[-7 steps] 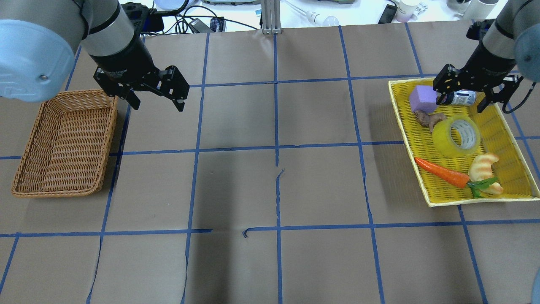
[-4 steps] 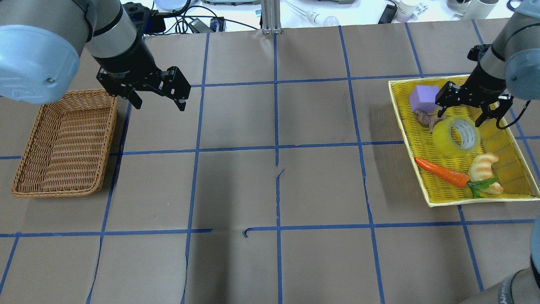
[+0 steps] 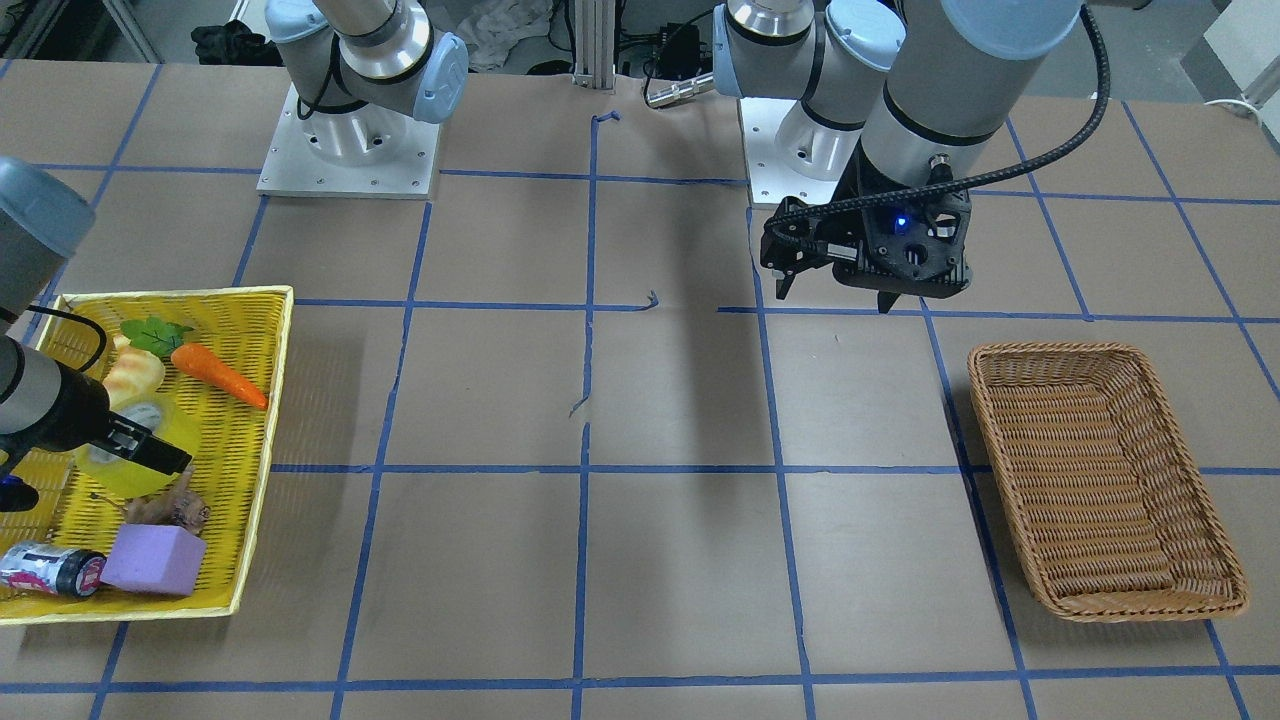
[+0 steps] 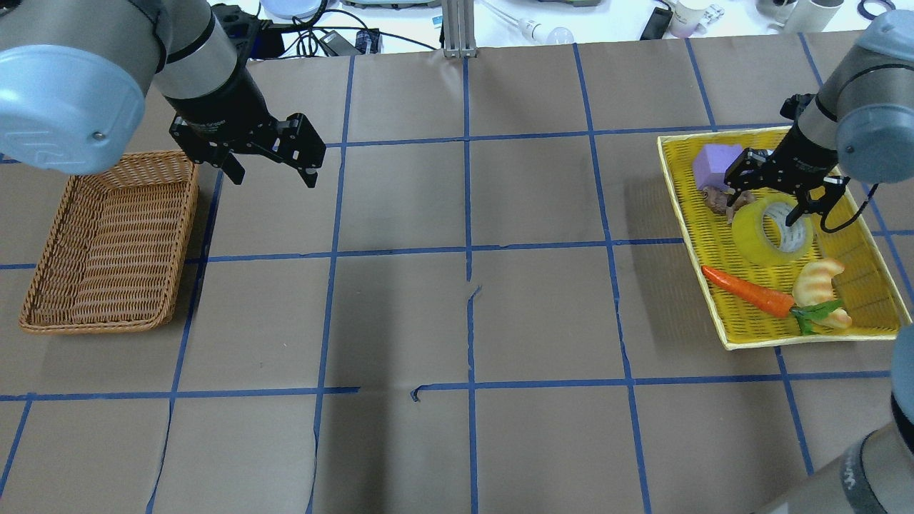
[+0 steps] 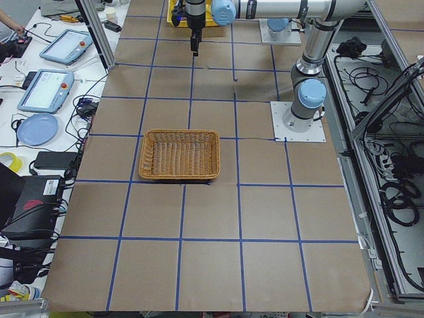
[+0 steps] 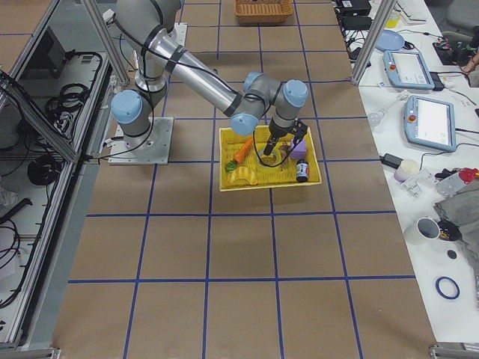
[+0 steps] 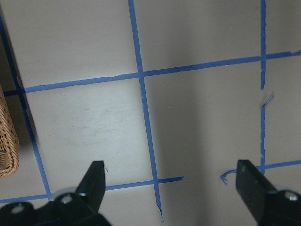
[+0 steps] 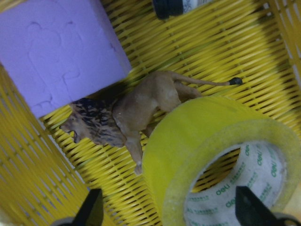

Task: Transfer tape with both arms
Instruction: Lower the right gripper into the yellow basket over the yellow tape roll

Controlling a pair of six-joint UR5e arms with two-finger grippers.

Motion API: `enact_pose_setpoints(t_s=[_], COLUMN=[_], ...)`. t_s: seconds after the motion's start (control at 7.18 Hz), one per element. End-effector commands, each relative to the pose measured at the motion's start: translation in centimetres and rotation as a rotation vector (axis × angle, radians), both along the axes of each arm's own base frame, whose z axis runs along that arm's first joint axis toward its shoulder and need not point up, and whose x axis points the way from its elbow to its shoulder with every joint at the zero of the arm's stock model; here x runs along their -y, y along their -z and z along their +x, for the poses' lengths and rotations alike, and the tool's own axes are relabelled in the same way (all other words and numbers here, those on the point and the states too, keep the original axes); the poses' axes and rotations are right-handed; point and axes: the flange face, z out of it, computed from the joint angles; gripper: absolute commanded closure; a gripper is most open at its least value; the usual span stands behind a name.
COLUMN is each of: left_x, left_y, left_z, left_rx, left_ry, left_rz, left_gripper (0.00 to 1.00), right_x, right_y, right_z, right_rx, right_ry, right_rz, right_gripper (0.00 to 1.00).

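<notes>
My right fingers (image 8: 249, 205): spread wide and released, grasping nothing. They hang low over the tape, one tip above the core's opening, the other outside the roll by the toy lion. I cannot tell whether either tip touches the roll.
Tape (image 4: 773, 230): a wide roll of translucent yellow film on a white printed core. It rests in the yellow tray (image 4: 853, 243) at the right end of the bench (image 4: 543, 314), about mid-tray, with its opening facing up and to the right.
Tape's neighbours: the toy lion (image 8: 136, 108) is just beside the roll on its far left, with a purple block (image 8: 56, 52) beyond the lion. A carrot (image 4: 746, 291) and a croissant (image 4: 817, 280) lie on the near side. A small dark can (image 3: 50, 570) lies at the far end of the tray.
My left fingers (image 7: 95, 182): spread apart and released, grasping nothing. They hover above bare bench, just right of the wicker basket's far corner.
Wicker basket (image 4: 107, 243): at the left end of the bench, well apart from the tray.
</notes>
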Motion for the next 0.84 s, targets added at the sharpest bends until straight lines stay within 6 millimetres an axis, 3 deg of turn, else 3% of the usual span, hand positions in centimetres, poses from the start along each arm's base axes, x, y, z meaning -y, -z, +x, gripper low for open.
enact_pose_setpoints(t_s=[0.0, 0.14, 0.28, 0.7], left_x=[0.0, 0.0, 0.1, 0.3], left_y=[-0.1, -0.1, -0.2, -0.4], left_z=[0.0, 0.0, -0.1, -0.1], left_rx=[0.000, 0.000, 0.000, 0.000], left_ry=[-0.001, -0.001, -0.001, -0.001], left_rz=[-0.003, -0.003, -0.010, -0.032], left_gripper=[0.00, 0.00, 0.00, 0.00], right_x=[-0.1, -0.1, 0.0, 0.1], right_y=[1.4, 1.5, 1.2, 0.1], right_z=[0.1, 0.1, 0.1, -0.1], right_rx=[0.010, 0.011, 0.012, -0.003], right_ry=[0.014, 0.014, 0.013, 0.007], right_rz=[0.013, 0.016, 0.009, -0.002], right_gripper=[0.29, 0.68, 1.00, 1.00])
